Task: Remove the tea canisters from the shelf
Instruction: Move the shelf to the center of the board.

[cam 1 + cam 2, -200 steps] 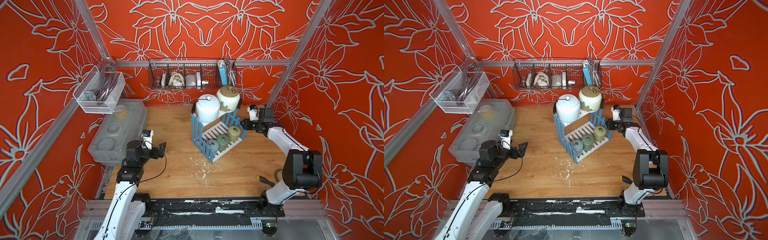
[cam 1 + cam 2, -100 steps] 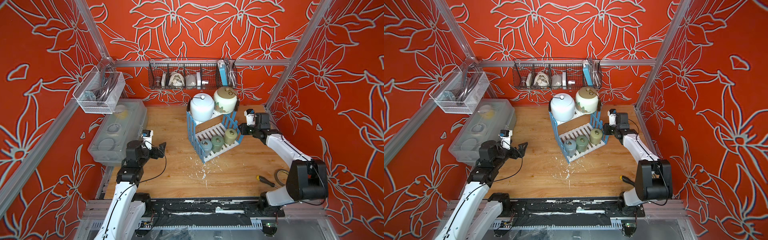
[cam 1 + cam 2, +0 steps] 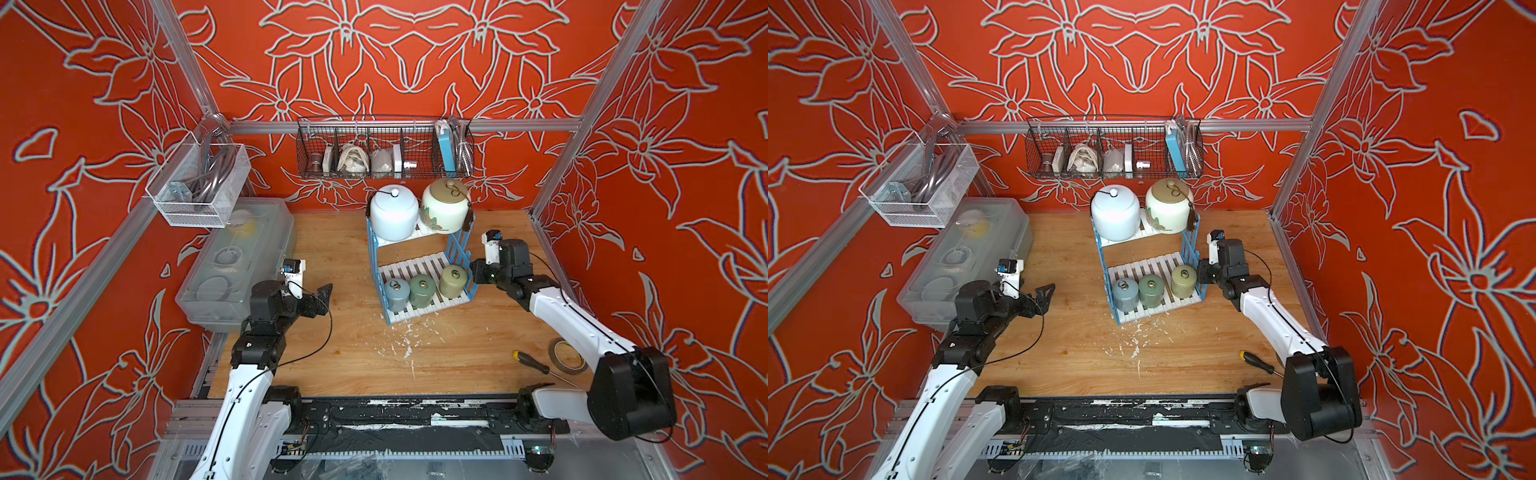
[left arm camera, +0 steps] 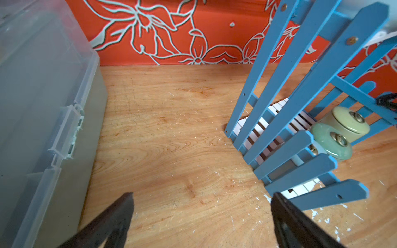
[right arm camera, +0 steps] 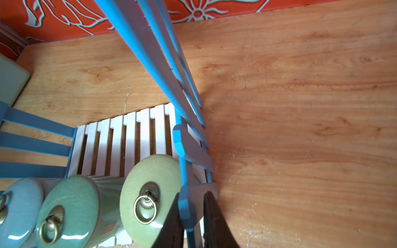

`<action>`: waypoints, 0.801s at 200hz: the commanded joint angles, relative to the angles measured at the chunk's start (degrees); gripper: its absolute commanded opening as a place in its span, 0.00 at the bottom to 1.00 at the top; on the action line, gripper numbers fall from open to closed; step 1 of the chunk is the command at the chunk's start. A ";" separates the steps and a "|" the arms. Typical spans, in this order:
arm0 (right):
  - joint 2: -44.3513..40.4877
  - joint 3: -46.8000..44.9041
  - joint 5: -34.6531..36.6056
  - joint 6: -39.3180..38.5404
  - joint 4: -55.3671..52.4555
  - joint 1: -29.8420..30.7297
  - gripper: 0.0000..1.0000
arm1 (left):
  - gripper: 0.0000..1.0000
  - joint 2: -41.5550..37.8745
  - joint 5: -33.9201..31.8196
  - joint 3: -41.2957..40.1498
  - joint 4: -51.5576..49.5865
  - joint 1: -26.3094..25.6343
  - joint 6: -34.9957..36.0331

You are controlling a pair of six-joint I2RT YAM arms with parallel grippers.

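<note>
Right end effector [image 5: 192, 194] clamped on light-blue picket side of small two-tier white-slatted shelf [image 3: 415, 268]. Olive ring-lidded ceramic canister [image 5: 150, 189] just beside it, on lower tier. Left end effector [image 4: 202, 197] spread apart, empty, apart from shelf.

I've bare surface [image 3: 345, 332] between my left tool [image 3: 323, 296] and the shelf [image 3: 415, 266]; its picket side [image 4: 318, 196] fences off the small canisters [image 3: 422, 286], front open.

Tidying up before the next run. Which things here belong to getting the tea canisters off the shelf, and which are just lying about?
Job: shelf, white canister, cream canister, grey-blue canister, green canister, olive canister, right tool gripping its side.
Lying about: screwdriver, tape roll, plastic box, wire basket, mesh basket.
</note>
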 commanded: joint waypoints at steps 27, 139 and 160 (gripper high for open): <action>-5.77 -4.32 1.49 3.88 -0.46 1.29 0.19 | 0.99 -0.84 8.95 0.97 -2.15 0.03 3.07; -6.56 -2.48 -1.01 -4.75 -7.16 1.33 0.43 | 0.98 3.27 21.56 6.83 -16.14 -8.70 20.01; -6.88 -2.81 -1.22 -4.09 -8.07 1.29 0.46 | 0.98 5.71 20.29 8.30 -17.76 -11.59 21.10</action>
